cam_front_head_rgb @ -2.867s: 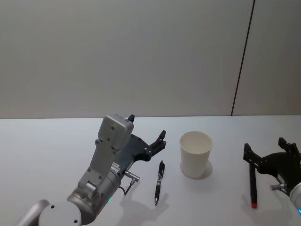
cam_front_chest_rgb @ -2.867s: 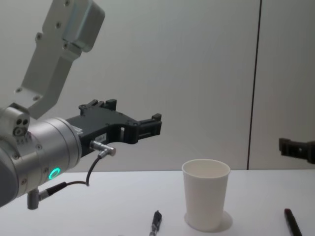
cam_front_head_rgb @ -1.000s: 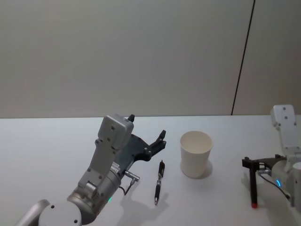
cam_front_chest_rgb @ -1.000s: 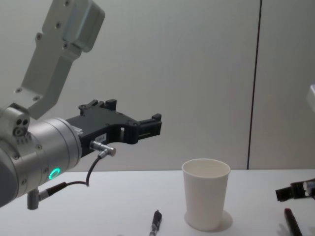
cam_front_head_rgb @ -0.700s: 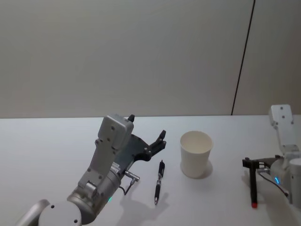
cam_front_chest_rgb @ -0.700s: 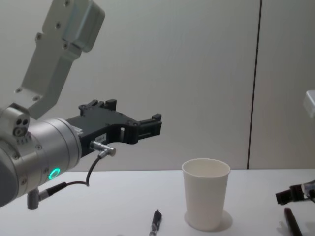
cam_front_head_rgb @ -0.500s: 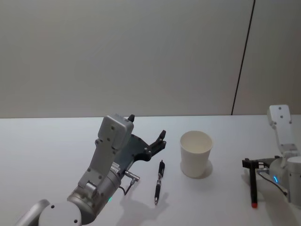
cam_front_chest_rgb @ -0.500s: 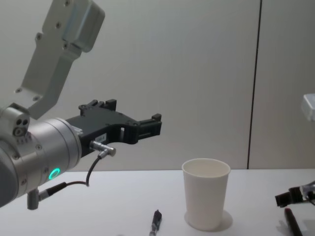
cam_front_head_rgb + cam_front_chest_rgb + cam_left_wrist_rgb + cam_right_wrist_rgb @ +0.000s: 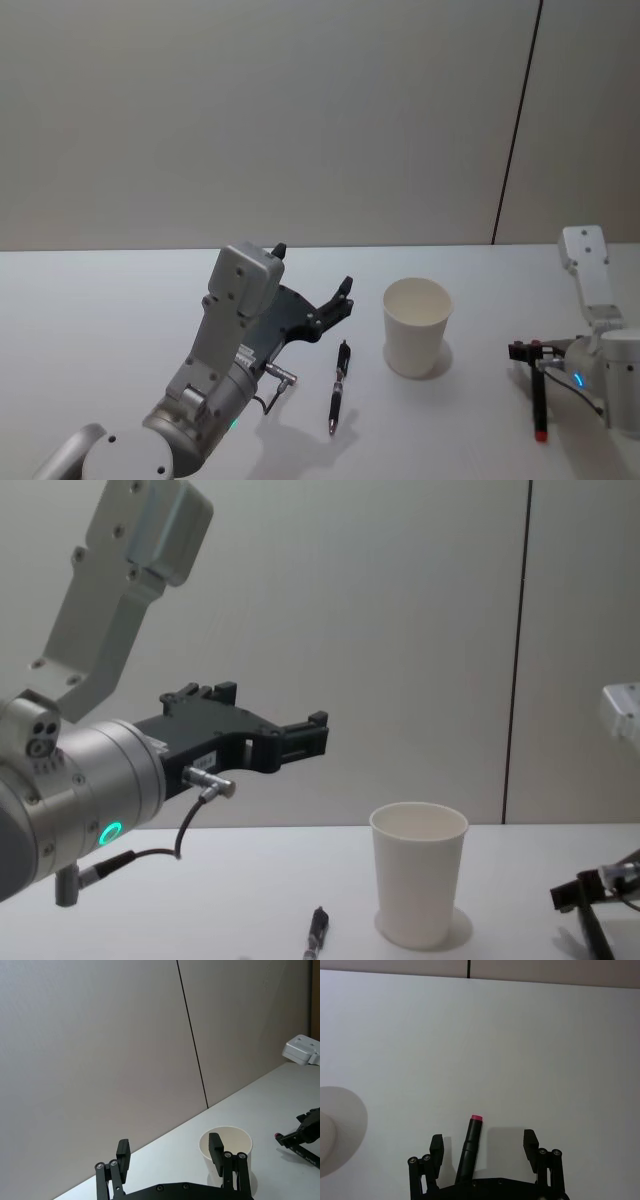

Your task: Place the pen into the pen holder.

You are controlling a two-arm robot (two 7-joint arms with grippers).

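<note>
Where the head view looks down on the table (image 9: pixel 120 300), the cup (image 9: pixel 417 330) stands upright between a black pen (image 9: pixel 338 385) and a red-tipped pen (image 9: pixel 538 405). The left gripper (image 9: pixel 313 268) hangs open and empty, left of the cup. In the right wrist view, the right gripper (image 9: pixel 483 1145) is spread wide, and the red-tipped pen lies flat between its fingers, ungripped. In the chest view, that gripper sits low, right of the cup.
</note>
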